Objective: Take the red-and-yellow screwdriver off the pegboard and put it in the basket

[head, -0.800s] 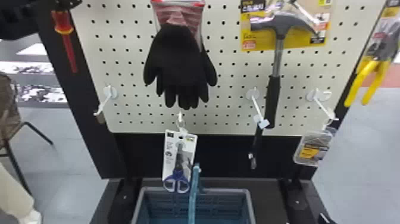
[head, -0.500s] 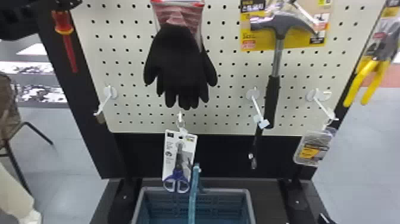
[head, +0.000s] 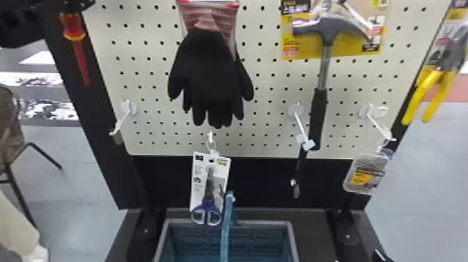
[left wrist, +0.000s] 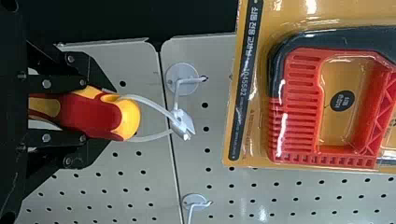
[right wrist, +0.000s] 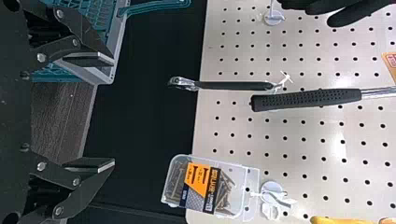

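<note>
In the head view the top edge crops our left gripper (head: 77, 5), the screwdriver (head: 73, 26) hanging below it. In our left wrist view, the gripper (left wrist: 86, 111) hides the shaft; its fingers are clamped around the handle, whose white loop (left wrist: 150, 107) reaches the hook (left wrist: 182, 81). We have our right gripper (right wrist: 113, 112) spread wide, empty, one finger partly covering the basket (right wrist: 105, 74).
</note>
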Robot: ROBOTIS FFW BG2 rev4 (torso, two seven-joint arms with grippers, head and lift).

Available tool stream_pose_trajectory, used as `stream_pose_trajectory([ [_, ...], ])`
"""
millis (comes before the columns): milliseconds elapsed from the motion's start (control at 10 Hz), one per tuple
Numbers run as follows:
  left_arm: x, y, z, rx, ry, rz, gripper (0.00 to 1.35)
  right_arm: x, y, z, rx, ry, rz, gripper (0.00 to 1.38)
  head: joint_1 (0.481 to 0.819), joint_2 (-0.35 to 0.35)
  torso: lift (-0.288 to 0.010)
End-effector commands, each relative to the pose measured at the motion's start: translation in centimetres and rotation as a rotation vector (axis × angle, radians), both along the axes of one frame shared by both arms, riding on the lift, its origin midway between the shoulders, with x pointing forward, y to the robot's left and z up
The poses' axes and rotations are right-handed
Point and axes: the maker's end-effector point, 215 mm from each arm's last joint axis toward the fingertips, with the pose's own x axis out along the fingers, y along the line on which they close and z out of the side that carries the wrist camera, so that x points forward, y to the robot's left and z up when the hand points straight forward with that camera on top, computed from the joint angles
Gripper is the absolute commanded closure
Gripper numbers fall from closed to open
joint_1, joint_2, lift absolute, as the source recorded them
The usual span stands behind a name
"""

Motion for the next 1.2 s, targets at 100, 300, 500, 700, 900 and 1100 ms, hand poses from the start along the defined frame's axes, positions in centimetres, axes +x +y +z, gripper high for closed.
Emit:
stream_pose_trajectory([
  [100,-0.3,-0.2,0.6,-0.003,-0.017,0.002,1.02,-0.1,-0.1,0.0,-0.002,0.002,-0.001,0.50,0.549,0.000,-0.100],
  [300,-0.8,-0.4,2.0,0.011,-0.049,0.007,1.02,-0.1,-0.1,0.0,-0.003,0.002,0.002,0.50,0.549,0.000,-0.100],
  [500,-1.0,-0.4,2.1,0.015,-0.052,0.009,1.02,-0.2,-0.1,-0.1,-0.006,0.007,0.004,0.50,0.549,0.000,-0.100],
  [700,-1.6,-0.7,2.8,0.019,-0.070,0.009,1.02,-0.2,0.0,0.0,-0.006,0.007,0.006,0.50,0.549,0.000,-0.100],
  [900,-2.1,-0.9,2.8,0.021,-0.077,0.009,1.02,-0.2,-0.1,0.0,-0.007,0.007,0.005,0.50,0.549,0.000,-0.100],
  [1100,-2.7,-0.6,2.2,0.015,-0.071,0.018,1.02,-0.3,0.0,0.1,-0.008,0.009,0.007,0.50,0.549,0.000,-0.100],
])
